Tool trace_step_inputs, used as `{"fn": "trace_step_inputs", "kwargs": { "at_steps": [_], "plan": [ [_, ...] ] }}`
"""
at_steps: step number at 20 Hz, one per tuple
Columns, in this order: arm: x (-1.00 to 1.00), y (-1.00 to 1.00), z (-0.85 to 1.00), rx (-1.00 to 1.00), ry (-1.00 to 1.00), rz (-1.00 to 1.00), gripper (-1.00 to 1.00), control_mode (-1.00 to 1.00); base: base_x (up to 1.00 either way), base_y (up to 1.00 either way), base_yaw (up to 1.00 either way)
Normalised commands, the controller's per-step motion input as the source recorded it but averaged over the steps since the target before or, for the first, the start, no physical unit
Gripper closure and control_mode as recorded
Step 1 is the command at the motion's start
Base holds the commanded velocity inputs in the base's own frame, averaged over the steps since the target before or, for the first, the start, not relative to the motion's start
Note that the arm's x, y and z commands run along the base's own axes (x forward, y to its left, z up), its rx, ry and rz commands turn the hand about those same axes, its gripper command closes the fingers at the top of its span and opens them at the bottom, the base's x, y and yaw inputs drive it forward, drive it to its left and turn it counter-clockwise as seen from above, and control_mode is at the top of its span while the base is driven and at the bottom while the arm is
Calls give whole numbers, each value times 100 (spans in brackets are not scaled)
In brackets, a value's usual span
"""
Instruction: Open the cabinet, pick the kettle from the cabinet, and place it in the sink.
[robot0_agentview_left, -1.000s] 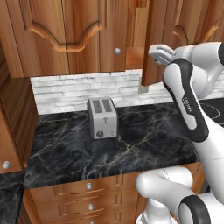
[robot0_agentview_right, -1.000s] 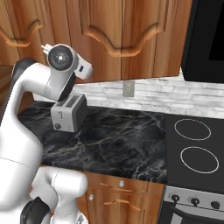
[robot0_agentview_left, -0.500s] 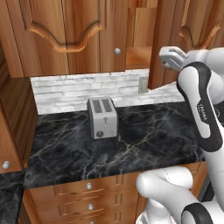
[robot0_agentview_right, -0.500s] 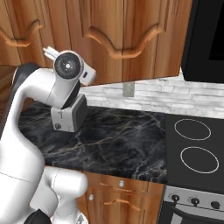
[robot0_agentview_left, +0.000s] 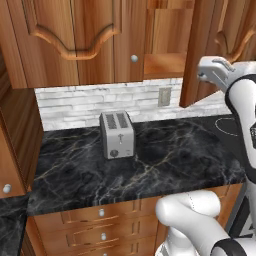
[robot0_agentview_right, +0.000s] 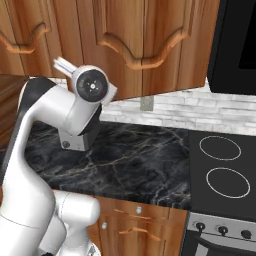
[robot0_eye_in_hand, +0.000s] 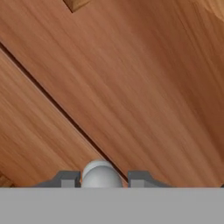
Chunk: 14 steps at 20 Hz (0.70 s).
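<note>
The reddish-brown wooden cabinet (robot0_agentview_left: 95, 40) hangs above the counter. Its right door (robot0_agentview_left: 200, 50) stands swung out toward me, showing a bare wooden shelf (robot0_agentview_left: 165, 64) inside. In the hand view my gripper (robot0_eye_in_hand: 103, 177) is shut on the door's round silver knob (robot0_eye_in_hand: 101, 174), with a dark fingertip (robot0_eye_in_hand: 65, 178) on each side of it. My white hand (robot0_agentview_left: 215, 70) sits at the door's outer edge, and the wrist (robot0_agentview_right: 90, 86) shows in the right base view. The left door with its knob (robot0_agentview_left: 134, 58) is shut. The kettle and the sink are out of view.
A silver toaster (robot0_agentview_left: 117, 135) stands on the black marble counter (robot0_agentview_left: 165, 160) near the white brick backsplash with an outlet (robot0_agentview_left: 163, 96). A stove top (robot0_agentview_right: 220, 165) lies to the right under a black appliance (robot0_agentview_right: 237, 45). Drawers (robot0_agentview_left: 102, 220) run below the counter.
My hand has moved to the right in the left base view, pulling the knob along, and the right cabinet door has swung further open.
</note>
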Motion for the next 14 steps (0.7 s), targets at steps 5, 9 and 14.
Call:
{"fn": "trace_step_inputs", "kwargs": {
  "at_steps": [5, 9, 14],
  "plan": [
    [-43, -49, 11, 4, 0, 5, 100, -100, 0, 0, 0],
    [-43, -52, 9, 4, -1, 3, 100, -100, 0, 0, 0],
    [-43, -52, 6, 4, -4, 0, 100, -100, 0, 0, 0]
  ]
}}
